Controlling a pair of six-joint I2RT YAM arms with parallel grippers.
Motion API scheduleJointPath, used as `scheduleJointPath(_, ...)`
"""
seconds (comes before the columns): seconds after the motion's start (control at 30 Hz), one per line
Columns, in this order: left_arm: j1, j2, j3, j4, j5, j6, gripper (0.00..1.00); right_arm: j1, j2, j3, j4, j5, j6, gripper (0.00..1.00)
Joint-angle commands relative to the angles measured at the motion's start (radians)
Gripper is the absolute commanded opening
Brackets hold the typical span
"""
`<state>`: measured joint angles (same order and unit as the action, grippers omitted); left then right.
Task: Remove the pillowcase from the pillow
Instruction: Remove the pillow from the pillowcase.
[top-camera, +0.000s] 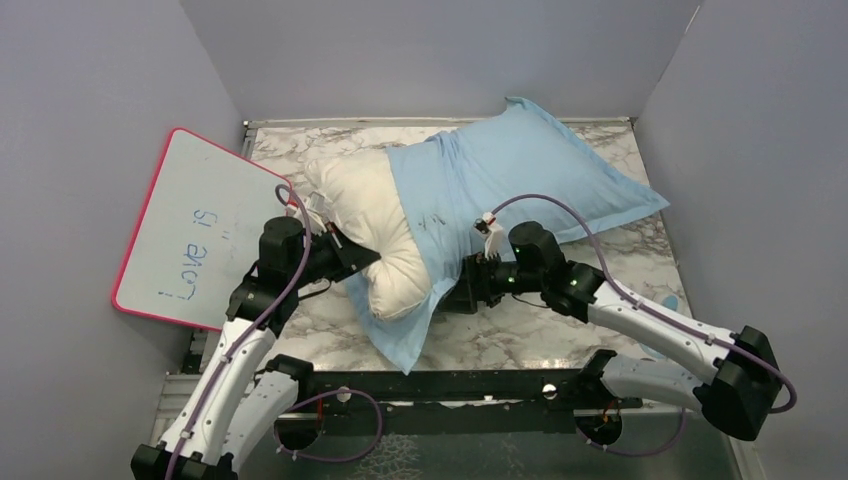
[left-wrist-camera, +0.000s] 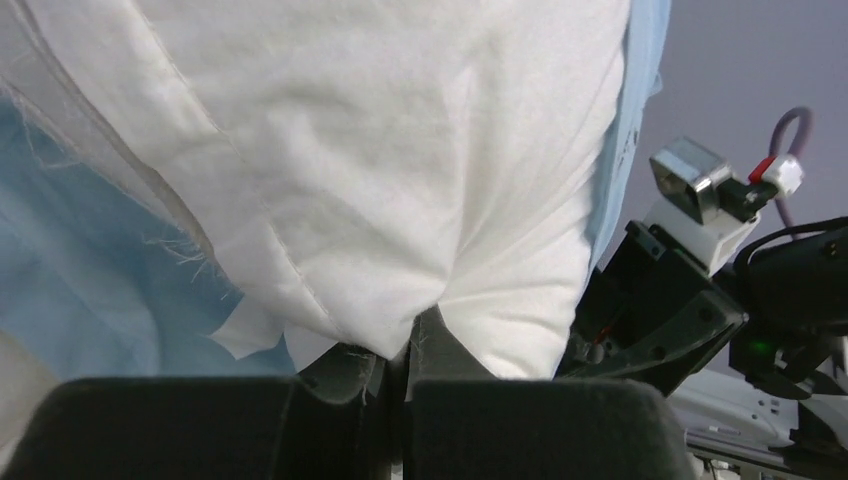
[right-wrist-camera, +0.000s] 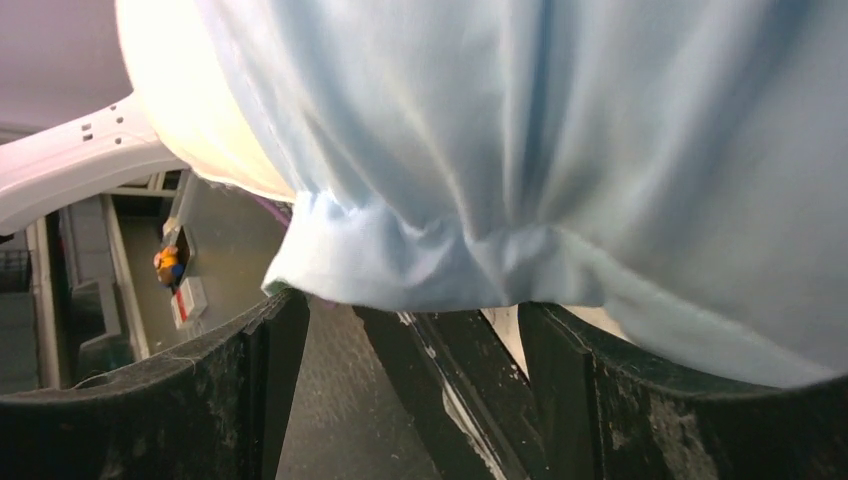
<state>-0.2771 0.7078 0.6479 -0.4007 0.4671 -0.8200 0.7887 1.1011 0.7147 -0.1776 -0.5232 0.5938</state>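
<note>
Plump cream pillow, wrinkled blue pillowcase

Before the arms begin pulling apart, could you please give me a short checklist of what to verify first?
1. Left gripper shut on the pillow: ok, cream fabric is pinched between closed jaws.
2. Only pillow fabric in that pinch: ok, the left wrist view shows just cream cloth there.
3. Right gripper closed on the pillowcase: not ok, its jaws stand open with the bunched blue hem at them.
4. Pillowcase opening facing the left gripper: ok, the pillow's near end is bare.
5. Right fingers would catch the pillowcase alone, not the pillow inside: cannot tell.
</note>
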Motion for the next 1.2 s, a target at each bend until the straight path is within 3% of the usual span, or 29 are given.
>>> scheduleJointPath(0.0,-0.004,0.026,0.146,0.104,-0.040,0.027,0.00,0.082,-0.090,0.001,0.006,0.178,0.039,0.81)
scheduleJointPath(0.17,-0.004,0.092,0.250,0.110,-0.045,0.045,0.00,0.218,-0.115,0.026,0.040,0.302,0.036,0.82)
scheduleJointPath(0.37,-0.006,0.144,0.306,0.111,-0.044,0.050,0.00,0.404,0.040,0.137,0.055,0.501,0.014,0.83)
scheduleJointPath(0.47,-0.009,0.139,0.319,0.112,-0.053,0.040,0.00,0.448,0.104,0.141,0.144,0.619,0.026,0.82)
scheduleJointPath(0.5,-0.010,0.137,0.322,0.112,-0.058,0.038,0.00,0.460,0.123,0.139,0.191,0.649,0.026,0.77)
scheduleJointPath(0.63,-0.010,0.145,0.347,0.111,-0.073,0.039,0.00,0.519,0.196,0.147,0.263,0.838,-0.028,0.40)
scheduleJointPath(0.77,-0.010,0.181,0.429,0.072,-0.105,0.094,0.00,0.523,0.198,0.109,0.157,1.027,-0.022,0.06)
scheduleJointPath(0.87,-0.010,0.210,0.478,0.065,-0.158,0.123,0.00,0.523,0.198,-0.003,0.108,1.183,0.039,0.01)
scheduleJointPath(1.07,-0.009,0.332,0.644,0.026,-0.173,0.201,0.00,0.523,0.164,0.015,-0.374,1.479,0.381,0.01)
scheduleJointPath(1.17,-0.008,0.365,0.709,0.001,-0.203,0.234,0.00,0.521,0.100,0.025,-0.436,1.533,0.376,0.01)
